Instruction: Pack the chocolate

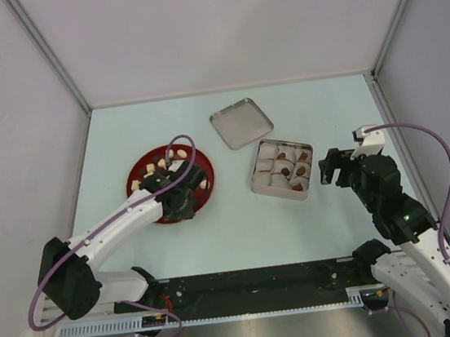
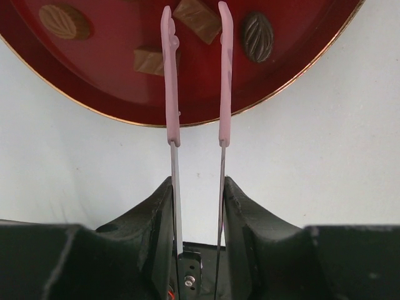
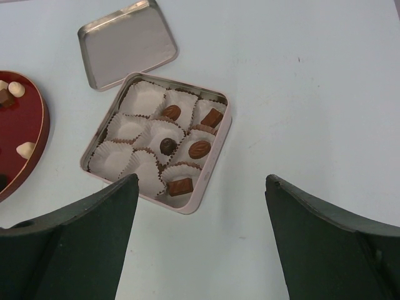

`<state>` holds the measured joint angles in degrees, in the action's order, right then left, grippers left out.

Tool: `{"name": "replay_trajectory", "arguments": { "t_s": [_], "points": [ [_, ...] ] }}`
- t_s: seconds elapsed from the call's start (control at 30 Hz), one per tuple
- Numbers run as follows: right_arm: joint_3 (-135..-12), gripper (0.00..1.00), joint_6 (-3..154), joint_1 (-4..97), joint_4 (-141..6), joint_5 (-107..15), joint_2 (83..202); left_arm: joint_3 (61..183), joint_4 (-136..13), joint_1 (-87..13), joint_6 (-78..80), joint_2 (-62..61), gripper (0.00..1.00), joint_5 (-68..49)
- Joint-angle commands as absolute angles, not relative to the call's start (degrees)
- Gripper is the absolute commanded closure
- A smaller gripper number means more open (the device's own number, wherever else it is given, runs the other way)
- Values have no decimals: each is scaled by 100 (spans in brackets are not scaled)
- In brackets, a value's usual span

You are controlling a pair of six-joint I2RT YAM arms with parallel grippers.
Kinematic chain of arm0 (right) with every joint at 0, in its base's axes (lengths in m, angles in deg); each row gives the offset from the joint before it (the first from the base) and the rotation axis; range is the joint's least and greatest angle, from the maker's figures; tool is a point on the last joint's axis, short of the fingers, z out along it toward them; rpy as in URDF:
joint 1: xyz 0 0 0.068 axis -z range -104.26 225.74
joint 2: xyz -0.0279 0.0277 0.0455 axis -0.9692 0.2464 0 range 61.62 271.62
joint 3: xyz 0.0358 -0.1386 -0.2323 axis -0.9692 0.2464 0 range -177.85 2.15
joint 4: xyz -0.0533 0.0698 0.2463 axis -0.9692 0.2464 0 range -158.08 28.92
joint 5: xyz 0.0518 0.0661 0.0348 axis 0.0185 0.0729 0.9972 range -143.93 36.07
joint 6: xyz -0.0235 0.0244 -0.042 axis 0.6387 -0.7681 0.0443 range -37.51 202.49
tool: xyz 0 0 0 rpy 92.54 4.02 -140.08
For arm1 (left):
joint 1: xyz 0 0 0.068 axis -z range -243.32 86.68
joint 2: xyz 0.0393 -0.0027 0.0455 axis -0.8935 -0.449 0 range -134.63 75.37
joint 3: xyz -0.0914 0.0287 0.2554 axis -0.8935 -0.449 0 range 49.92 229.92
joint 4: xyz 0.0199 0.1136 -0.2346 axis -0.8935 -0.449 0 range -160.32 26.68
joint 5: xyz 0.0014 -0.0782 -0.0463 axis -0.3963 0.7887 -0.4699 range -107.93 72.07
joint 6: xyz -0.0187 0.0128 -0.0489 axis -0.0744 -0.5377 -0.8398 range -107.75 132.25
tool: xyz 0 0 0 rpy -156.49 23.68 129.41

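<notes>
Left gripper (image 2: 195, 11) narrow astride brown chocolate (image 2: 199, 24), long axis diagonal, grip unclear, right gripper (image 3: 201, 181) wide

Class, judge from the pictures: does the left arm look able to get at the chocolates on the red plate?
Probably yes: the left gripper hangs over the red plate, jaws partly apart, a brown chocolate block between its fingertips, nothing blocking.

Left gripper (image 2: 195, 11): pink fingers (image 2: 170, 75) parted, tips above the red plate (image 2: 112, 87).
Chocolate (image 2: 200, 22): one brown piece between the tips, many more lying on the plate.
</notes>
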<state>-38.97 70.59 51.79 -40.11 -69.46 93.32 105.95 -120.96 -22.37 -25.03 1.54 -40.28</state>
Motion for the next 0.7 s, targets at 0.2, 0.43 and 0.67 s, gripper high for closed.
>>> {"name": "replay_trajectory", "arguments": {
  "t_s": [0.2, 0.43, 0.67],
  "points": [
    [-3898, 13, 7141, 5139, -4276, -6879, 9325, 10345, -11738, -2368, -2739, 207, 62, -3973],
    [-3898, 13, 7133, 5139, -4285, -6835, 9343, 10257, -11570, -2395, -2757, 198, 63, -3894],
    [-3890, 14, 7150, 5139, -4285, -6808, 9343, 10161, -11456, -2500, -2722, 224, 66, -3832]
  ]
}}
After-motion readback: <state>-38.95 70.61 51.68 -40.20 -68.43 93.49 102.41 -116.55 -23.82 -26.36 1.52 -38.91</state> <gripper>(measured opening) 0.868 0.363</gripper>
